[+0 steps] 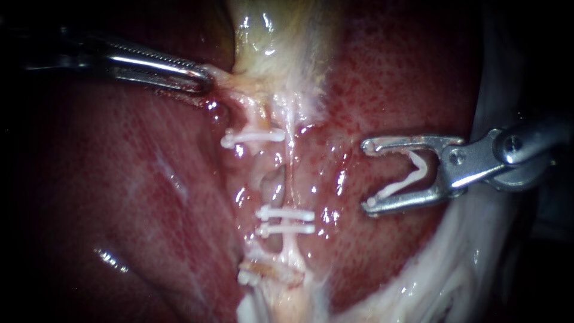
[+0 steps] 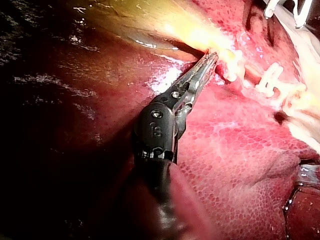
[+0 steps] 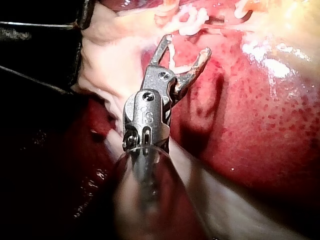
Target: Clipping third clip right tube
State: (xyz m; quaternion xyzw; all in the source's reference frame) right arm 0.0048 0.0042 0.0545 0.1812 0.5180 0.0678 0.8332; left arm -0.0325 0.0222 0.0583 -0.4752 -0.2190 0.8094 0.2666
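Right instrument [image 1: 368, 174] hovers over the liver [image 1: 382, 90]. Its jaws are spread wide and carry an open white clip [image 1: 412, 173] between them, apart from the right tube [image 1: 290, 179], which bears two closed clips [image 1: 285, 213]. Left instrument [image 1: 203, 78] has its jaws clamped on pale tissue [image 1: 224, 78] below the gallbladder [image 1: 269, 36].

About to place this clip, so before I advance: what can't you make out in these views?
Endoscope view: lowest clip half buried in tissue and glare; which tube it grips is unclear.
Left wrist view: right instrument, holding the loaded clip, cut off at the edge.
Right wrist view: placed clips blurred, partly cut off.
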